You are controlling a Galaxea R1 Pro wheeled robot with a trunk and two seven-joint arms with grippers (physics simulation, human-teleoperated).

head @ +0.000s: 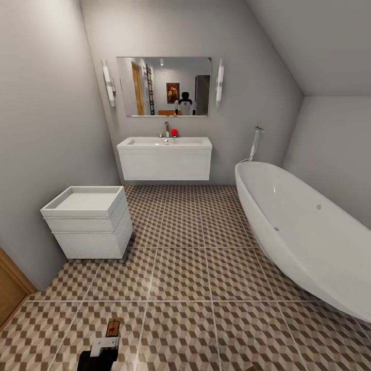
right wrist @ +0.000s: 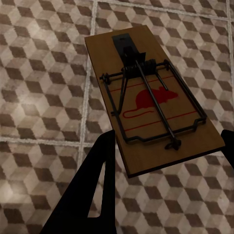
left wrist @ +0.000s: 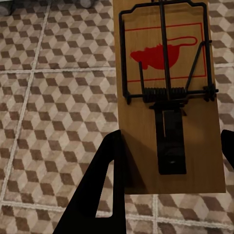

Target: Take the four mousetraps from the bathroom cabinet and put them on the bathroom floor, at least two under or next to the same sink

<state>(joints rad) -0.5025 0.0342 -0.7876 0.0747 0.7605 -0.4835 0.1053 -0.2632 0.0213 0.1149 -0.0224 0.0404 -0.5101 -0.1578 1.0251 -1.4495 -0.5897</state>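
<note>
Mousetraps (left wrist: 168,97) (right wrist: 151,102) sit pinched in both closed grippers (left wrist: 170,151) (right wrist: 168,161); robot should roll to sink (head: 165,154), lower each flat onto floor (head: 180,268) beside it.

We've got a wide open strip of bathroom floor (head: 206,268) running straight to the sink (head: 165,157). White drawer unit (head: 90,221) crowds the left side, bathtub (head: 304,232) eats the right, and there's open room under the wall-hung sink.
</note>
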